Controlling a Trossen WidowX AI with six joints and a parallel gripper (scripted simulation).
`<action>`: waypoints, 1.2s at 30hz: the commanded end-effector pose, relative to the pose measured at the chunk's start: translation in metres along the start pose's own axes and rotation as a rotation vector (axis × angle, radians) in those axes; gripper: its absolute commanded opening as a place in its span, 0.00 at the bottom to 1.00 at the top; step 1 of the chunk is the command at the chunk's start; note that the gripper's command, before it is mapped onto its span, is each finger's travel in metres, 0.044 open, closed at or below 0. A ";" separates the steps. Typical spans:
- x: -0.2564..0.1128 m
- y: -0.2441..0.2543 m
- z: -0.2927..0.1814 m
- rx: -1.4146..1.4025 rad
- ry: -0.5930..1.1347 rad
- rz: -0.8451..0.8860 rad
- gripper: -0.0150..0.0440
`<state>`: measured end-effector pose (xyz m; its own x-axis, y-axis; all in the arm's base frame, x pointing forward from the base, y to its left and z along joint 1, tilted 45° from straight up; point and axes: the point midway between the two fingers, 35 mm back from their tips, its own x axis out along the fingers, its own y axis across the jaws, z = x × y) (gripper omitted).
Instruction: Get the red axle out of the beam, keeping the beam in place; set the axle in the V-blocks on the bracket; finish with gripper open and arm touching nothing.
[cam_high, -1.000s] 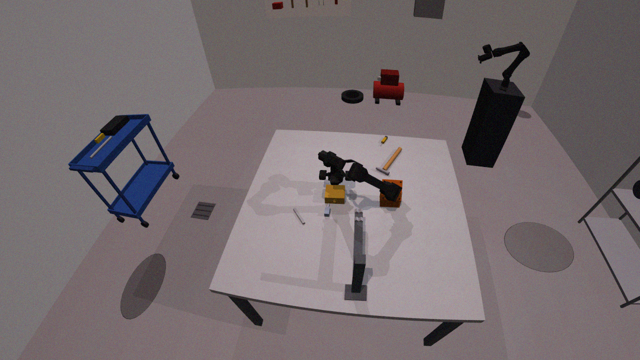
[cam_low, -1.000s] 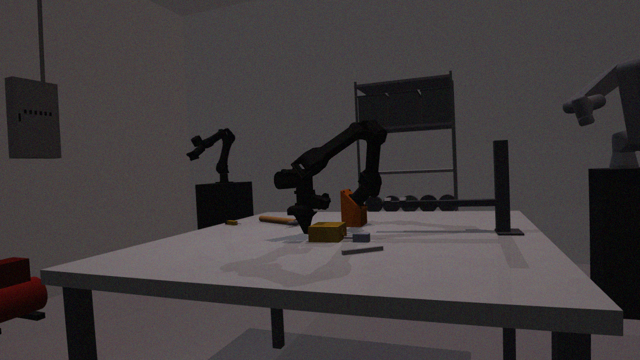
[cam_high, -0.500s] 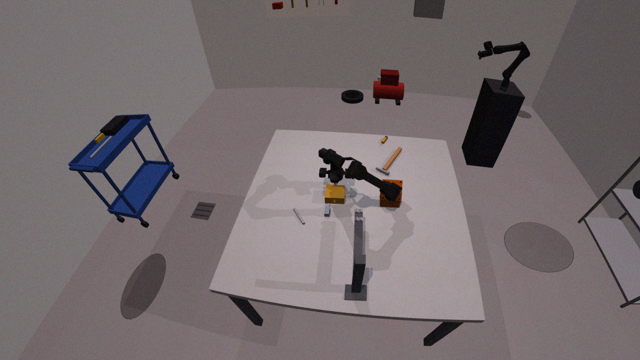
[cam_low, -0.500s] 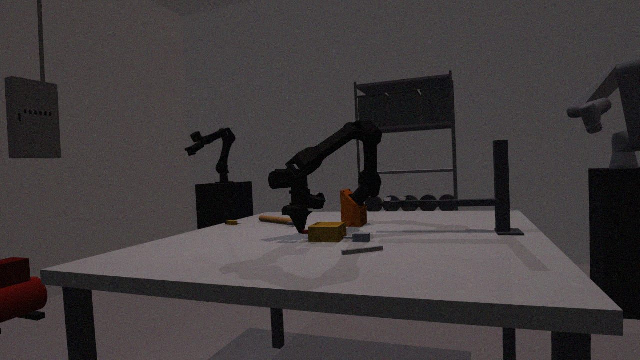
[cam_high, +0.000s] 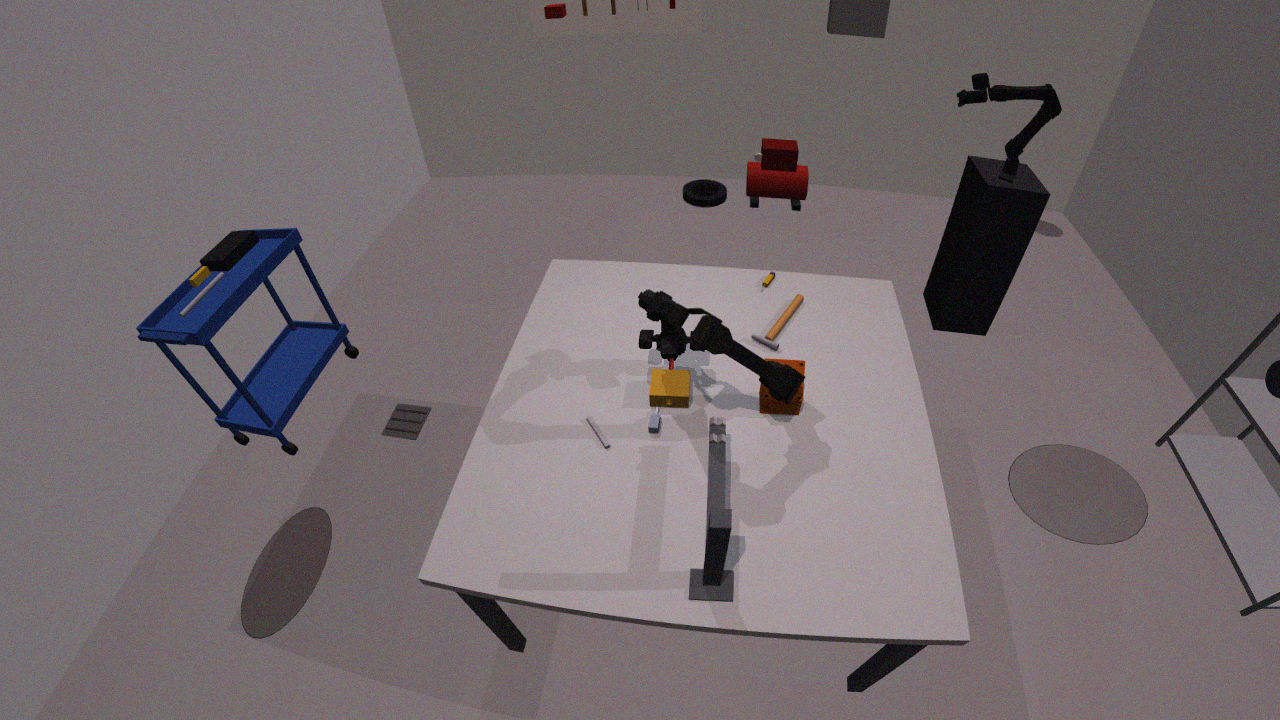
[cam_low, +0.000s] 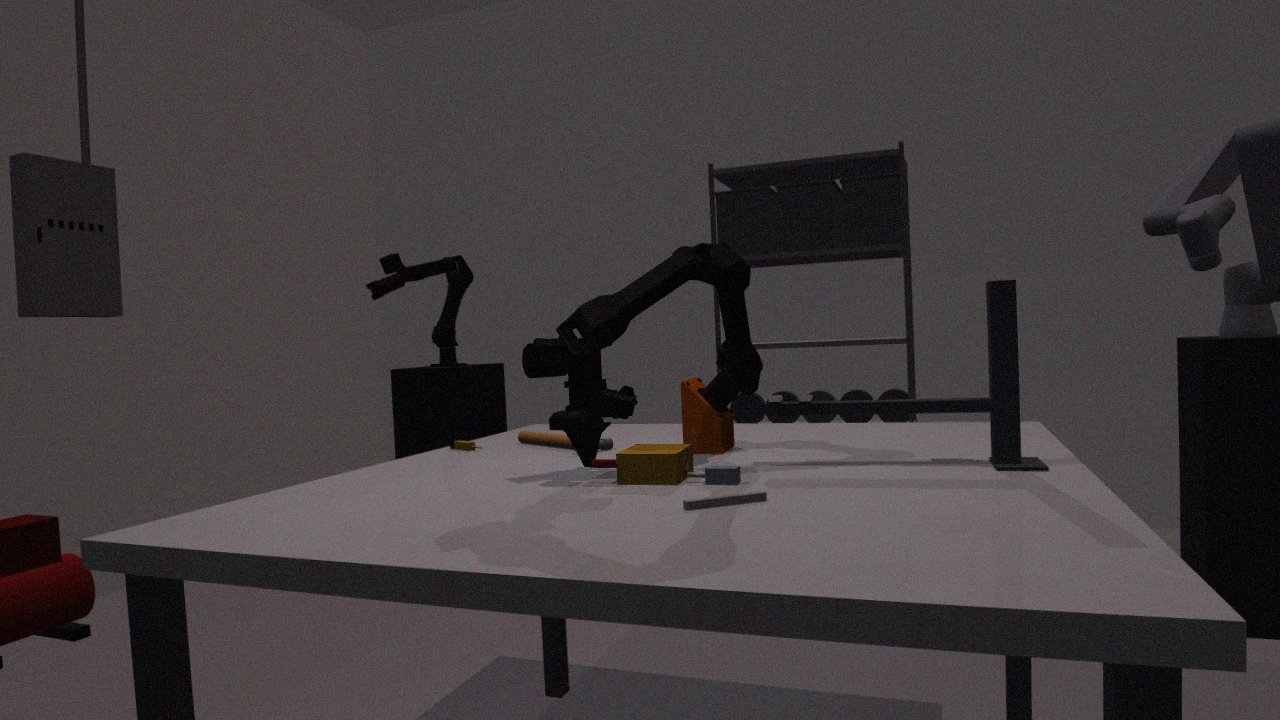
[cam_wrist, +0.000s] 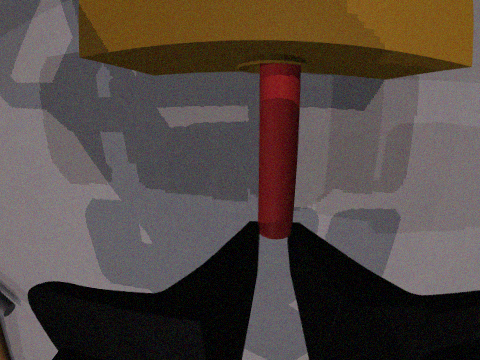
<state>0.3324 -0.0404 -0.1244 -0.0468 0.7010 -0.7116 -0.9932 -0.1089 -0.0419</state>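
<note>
The yellow beam (cam_high: 669, 388) (cam_low: 649, 465) (cam_wrist: 280, 25) is a block on the table. The red axle (cam_high: 671, 365) (cam_low: 605, 463) (cam_wrist: 279, 150) sticks well out of the hole in its near face in the wrist view; its other end is hidden in the beam. My gripper (cam_high: 671, 360) (cam_low: 588, 463) (cam_wrist: 274, 231) is shut on the axle's free end, low over the table and apart from the beam. The dark bracket (cam_high: 717, 537) (cam_low: 1004, 376) has an upright post and a long level arm. The V-blocks (cam_high: 716, 429) at the arm's tip hold nothing.
A small grey block (cam_high: 654, 424) (cam_low: 722, 475) with a thin pin is beside the beam. A grey rod (cam_high: 597, 432) (cam_low: 725, 501), a hammer (cam_high: 785, 315) (cam_low: 544, 439) and a yellow-handled tool (cam_high: 768, 279) (cam_low: 463, 445) lie on the table. An orange base (cam_high: 768, 404) (cam_low: 702, 425) carries my arm.
</note>
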 end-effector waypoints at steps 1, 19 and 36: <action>0.000 -0.001 -0.008 -0.002 0.003 -0.001 0.25; -0.002 0.002 -0.038 -0.002 0.002 -0.001 0.25; 0.007 0.002 -0.048 -0.002 0.001 -0.001 0.25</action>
<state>0.3359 -0.0735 -0.1590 -0.0425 0.6982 -0.7146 -0.9927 -0.1102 -0.0485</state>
